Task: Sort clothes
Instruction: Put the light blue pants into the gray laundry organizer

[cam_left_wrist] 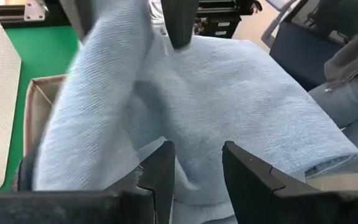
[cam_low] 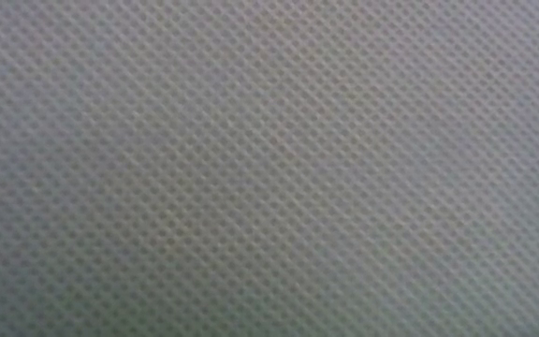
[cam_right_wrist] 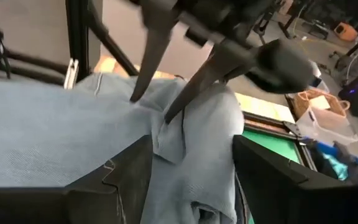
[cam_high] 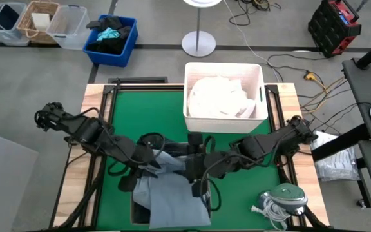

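Observation:
A light blue shirt (cam_high: 172, 200) lies crumpled at the near edge of the green mat (cam_high: 147, 116), its lower part draped over a fabric-lined box (cam_left_wrist: 35, 106). Both arms meet above it. My left gripper (cam_high: 161, 161) (cam_left_wrist: 197, 168) comes from the table's left, and its fingers are a little apart with no shirt cloth gripped between them. My right gripper (cam_high: 187, 169) (cam_right_wrist: 191, 168) comes from the right, its fingers wider apart around a thick fold. White clothes (cam_high: 221, 96) fill the white bin (cam_high: 189, 77) at the far side. My left gripper is just over the shirt (cam_right_wrist: 160, 121) with its two fingers (cam_right_wrist: 143, 68) open, which slant down from the table's left. The shirt lies slack below it. My right gripper has a thick ridge of the shirt (cam_right_wrist: 194, 149) between its two fingers, coming from the table's right and slanting down. In the left wrist view the ridge (cam_left_wrist: 104, 68) rises up between those fingers (cam_left_wrist: 180, 25). The cloth below it rests on the box.
A grey mesh cloth (cam_low: 269, 168) covers the whole low view. A blue bin (cam_high: 129, 40) with dark and teal fabrics stands beyond the table's far left. A coiled white cable (cam_high: 279, 203) lies at the near right. A person's legs in jeans (cam_left_wrist: 353, 106) are past the near edge.

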